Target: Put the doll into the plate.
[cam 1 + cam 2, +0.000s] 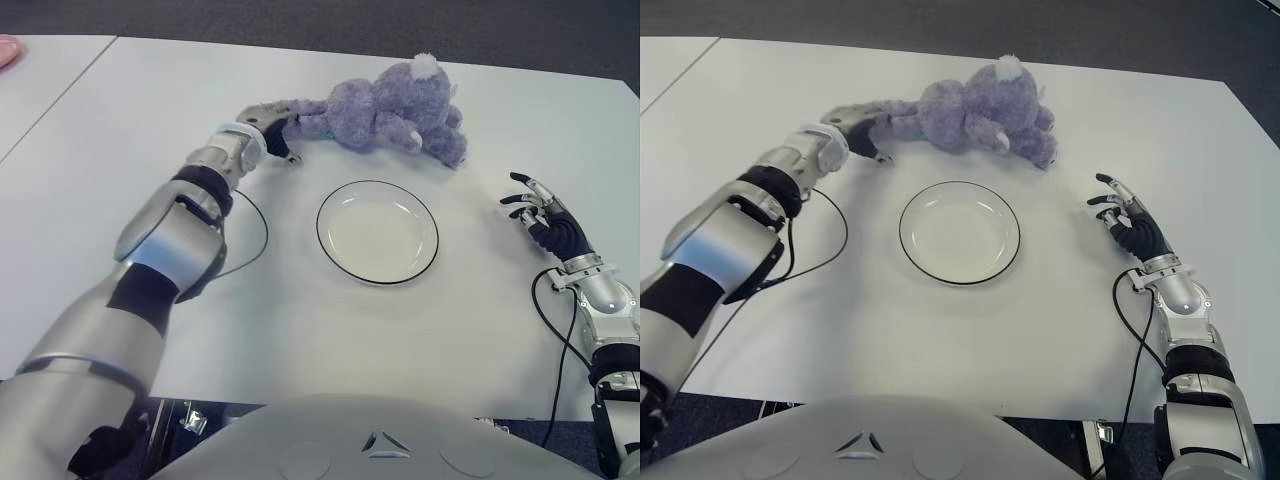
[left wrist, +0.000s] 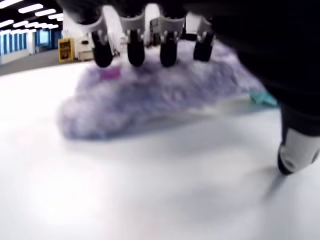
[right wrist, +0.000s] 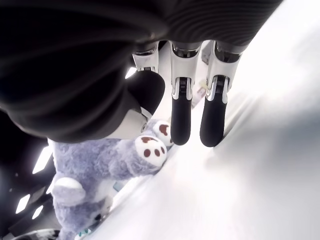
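White table [image 1: 300,330] carries all items in view. Landmark: round plate [image 1: 377,232] with a dark rim, bare inside, near the middle of the table. Purple stuffed doll [image 1: 395,113] lies on its side on the table beyond the plate, apart from its rim. Left hand [image 1: 270,128] is at the doll's end beyond and to the left of the plate; in the left wrist view its fingers [image 2: 136,49] arch over the purple fur with the thumb set apart on the table, so the hand is wide and not closed on the doll. Right hand [image 1: 540,215] shows to the right of the plate, well apart from it, fingers relaxed, holding nothing.
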